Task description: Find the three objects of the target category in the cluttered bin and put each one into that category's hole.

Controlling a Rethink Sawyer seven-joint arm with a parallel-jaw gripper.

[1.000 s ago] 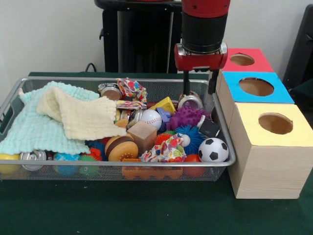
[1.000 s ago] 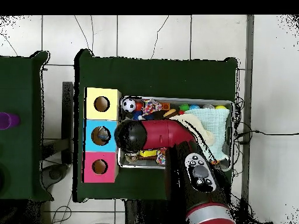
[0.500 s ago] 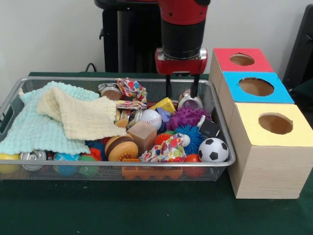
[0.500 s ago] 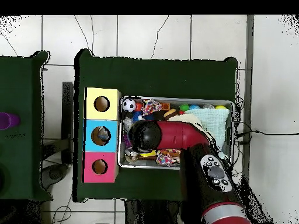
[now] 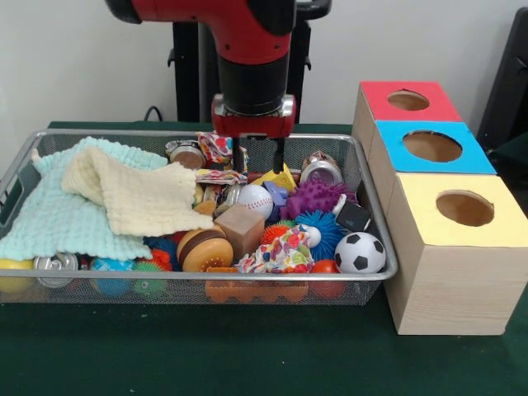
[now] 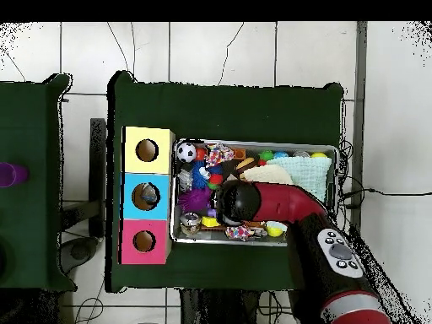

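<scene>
Hovering over the far side of the bin, the gripper is seen with its two fingers apart and nothing between them. The bin itself, a shallow mesh basket, is spread under and around the gripper and is filled with many small things.

Directly below the fingers a patterned cloth knot and a yellow block are found. A little nearer the camera than the gripper, a baseball and a wooden cube are lying. To the picture's right of the gripper a metal can and a purple spiky ball are placed, and further that way the three boxes with holes are standing. To the picture's left, two towels are covering part of the pile.

The target category cannot be told from the views. The balls are judged light but round, so they may slip; they should be taken across the middle. The can is stiff and smooth and is best gripped across its side. The cloth things are soft and can be pinched at any fold. The towels may hide more objects and may be dragged along.
</scene>
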